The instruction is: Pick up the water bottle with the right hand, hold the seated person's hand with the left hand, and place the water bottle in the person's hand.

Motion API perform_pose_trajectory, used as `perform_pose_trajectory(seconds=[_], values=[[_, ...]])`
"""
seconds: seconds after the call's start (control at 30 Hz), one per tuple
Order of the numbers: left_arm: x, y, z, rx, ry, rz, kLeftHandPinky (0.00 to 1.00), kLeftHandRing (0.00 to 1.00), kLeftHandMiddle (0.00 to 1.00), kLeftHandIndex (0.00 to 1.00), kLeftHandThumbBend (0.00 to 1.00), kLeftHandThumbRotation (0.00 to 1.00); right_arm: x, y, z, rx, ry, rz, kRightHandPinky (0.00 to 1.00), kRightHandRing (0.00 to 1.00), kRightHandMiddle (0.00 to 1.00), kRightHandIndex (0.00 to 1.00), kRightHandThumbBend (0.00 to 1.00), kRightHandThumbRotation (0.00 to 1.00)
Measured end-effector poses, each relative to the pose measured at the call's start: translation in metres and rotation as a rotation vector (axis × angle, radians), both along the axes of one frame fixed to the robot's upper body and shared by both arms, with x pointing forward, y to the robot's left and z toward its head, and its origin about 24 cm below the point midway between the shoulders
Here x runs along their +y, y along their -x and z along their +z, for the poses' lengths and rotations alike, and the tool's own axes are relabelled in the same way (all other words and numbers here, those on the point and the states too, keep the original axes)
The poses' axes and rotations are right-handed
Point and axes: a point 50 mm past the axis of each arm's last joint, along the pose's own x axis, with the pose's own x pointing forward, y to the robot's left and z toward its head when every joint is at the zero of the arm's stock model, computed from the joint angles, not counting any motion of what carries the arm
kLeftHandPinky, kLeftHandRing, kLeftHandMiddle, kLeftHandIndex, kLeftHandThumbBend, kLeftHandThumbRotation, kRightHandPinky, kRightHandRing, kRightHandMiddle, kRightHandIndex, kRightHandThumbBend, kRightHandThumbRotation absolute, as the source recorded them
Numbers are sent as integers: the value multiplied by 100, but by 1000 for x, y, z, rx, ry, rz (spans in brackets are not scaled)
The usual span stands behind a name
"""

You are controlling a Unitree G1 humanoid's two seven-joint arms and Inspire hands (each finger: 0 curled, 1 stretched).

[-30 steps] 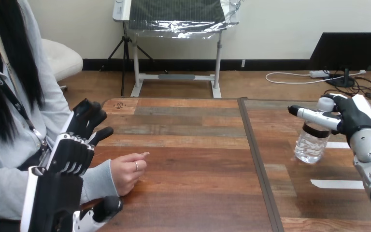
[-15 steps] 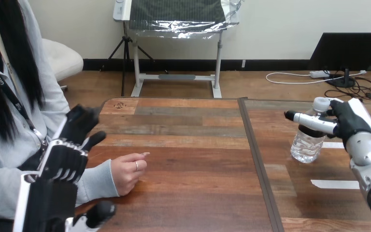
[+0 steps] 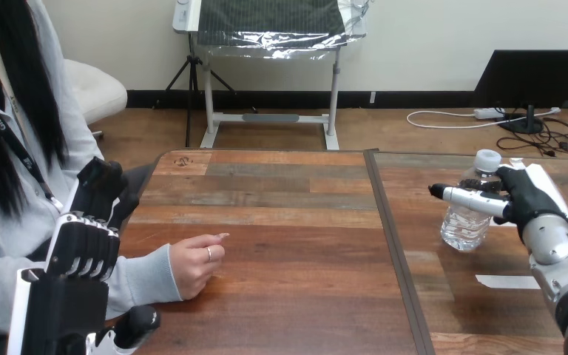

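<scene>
Head view across the bench (image 3: 288,296). The surface is two plank-patterned wooden tops, brown with paler grey boards, that meet at a dark seam (image 3: 393,244) running from the far edge toward the viewer. The far edge lies straight across the upper middle. The left end of the bench ends beside the seated person.

The broad middle stretch, from the person's hand (image 3: 196,262) to the seam, carries nothing. Right of the seam a white tape strip (image 3: 506,281) lies flat on the wood, near the right forearm.

The water bottle (image 3: 464,225) is just right of the seam, well apart from the person's hand. It is clear and ribbed, with a white cap (image 3: 487,157), and it leans slightly with the cap toward the right. The right hand (image 3: 525,196) grasps it at the upper body. One of the fingers (image 3: 462,197) crosses its front and others show dark behind the neck. Whether the base touches the wood cannot be told.

The left hand (image 3: 81,248) is raised at the view's lower left, its back toward the camera and its fingers extended, released and holding nothing. Its thumb (image 3: 137,325) sits low, near the bench's front edge. The person's grey sleeve (image 3: 144,277) passes between thumb and palm; contact cannot be told. The person's hand rests on the wood, loosely curled, apart from the left hand.
</scene>
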Motion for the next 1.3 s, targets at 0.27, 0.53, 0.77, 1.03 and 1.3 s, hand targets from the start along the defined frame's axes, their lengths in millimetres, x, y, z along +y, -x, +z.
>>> perform_pose_trajectory(seconds=[0.27, 0.53, 0.77, 1.03, 1.3], values=[[0, 0, 1, -2, -7, -10, 93, 95, 94, 93, 100, 56, 1, 1, -2, -4, -9, -8, 63, 70, 74, 80, 93, 38], [0, -1, 2, -2, -7, -14, 92, 95, 94, 93, 100, 55, 2, 2, -3, -40, -46, -47, 51, 58, 62, 70, 91, 19], [-1, -2, 3, -3, -12, -18, 92, 94, 94, 92, 100, 54, 2, 4, -6, -65, -54, -71, 42, 49, 53, 64, 91, 6], [-1, -2, 3, -2, -18, -19, 89, 92, 92, 91, 100, 55, 4, 6, -8, -92, -68, -87, 37, 44, 49, 56, 93, 1], [-1, -2, 3, 0, -17, -18, 88, 91, 91, 91, 100, 56, 8, 6, -9, -112, -77, -85, 32, 39, 46, 49, 93, 0]])
